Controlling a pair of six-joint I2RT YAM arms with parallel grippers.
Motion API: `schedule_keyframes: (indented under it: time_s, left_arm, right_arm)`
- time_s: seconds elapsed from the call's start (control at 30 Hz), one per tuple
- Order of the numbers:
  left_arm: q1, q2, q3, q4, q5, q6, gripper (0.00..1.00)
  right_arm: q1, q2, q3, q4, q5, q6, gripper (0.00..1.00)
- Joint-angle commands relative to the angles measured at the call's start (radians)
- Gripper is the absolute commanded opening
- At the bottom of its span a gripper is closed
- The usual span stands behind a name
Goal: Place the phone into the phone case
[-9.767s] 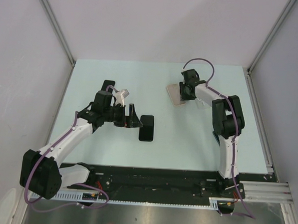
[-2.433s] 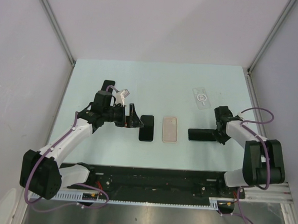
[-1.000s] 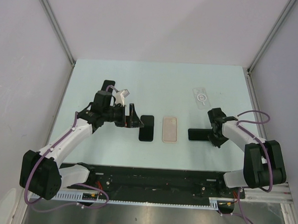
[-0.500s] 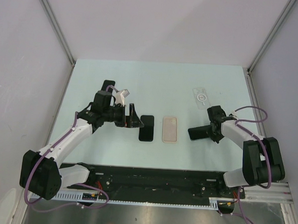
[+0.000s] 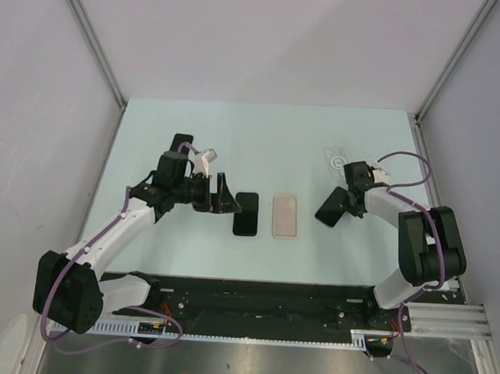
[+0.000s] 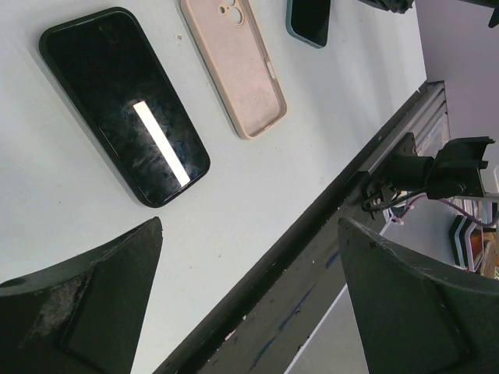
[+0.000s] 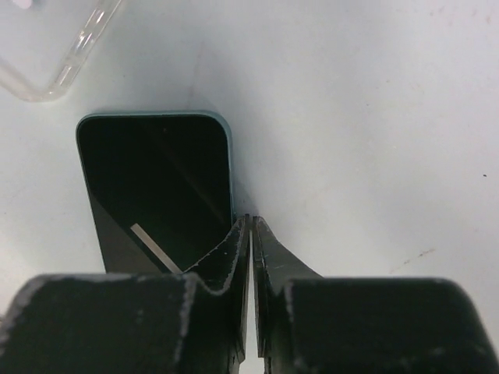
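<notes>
Pale mint tabletop (image 5: 261,137) between grey walls carries five flat things. At the right, a dark rectangular phone with a teal rim (image 7: 156,179) lies screen up, askew to the table's edges. A clear plastic phone case (image 7: 47,62) sits just beyond the phone's far left corner, with a narrow gap between them. The right gripper (image 7: 251,226) has its two black fingers pressed flat together with nothing between them, and their tips sit against the phone's right long edge. Near the table's middle, a glossy black phone (image 5: 246,214) and a pale pink matte phone case (image 5: 285,216), camera cut-out at its far end, lie side by side, close but apart. The left gripper (image 5: 220,198) hangs just left of the black phone, jaws spread wide, holding nothing. Any printing on these things is too small to read.
</notes>
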Motion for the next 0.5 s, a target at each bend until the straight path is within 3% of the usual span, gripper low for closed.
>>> schedule_keyframes:
  time_s: [0.0,0.17,0.2,0.3,0.47]
  left_arm:
    - [0.006,-0.023,-0.002,0.021,0.014,0.006,0.98]
    - [0.006,-0.024,-0.002,0.023,0.019,0.006,0.98]
    - [0.004,-0.026,-0.003,0.023,0.02,0.003,0.98]
    - [0.006,-0.029,-0.003,0.026,0.028,0.001,0.98]
    - [0.006,-0.024,-0.006,0.03,0.034,-0.002,0.98]
  right_arm:
    - [0.009,-0.027,0.03,0.009,-0.014,-0.07,0.12]
    - [0.02,-0.096,0.033,-0.019,0.02,-0.043,0.37]
    - [0.023,-0.102,0.036,-0.025,0.02,-0.024,0.52]
    - [0.038,-0.103,0.041,-0.021,0.011,-0.003,0.69]
    - [0.067,-0.077,0.064,-0.001,-0.007,0.034,0.85]
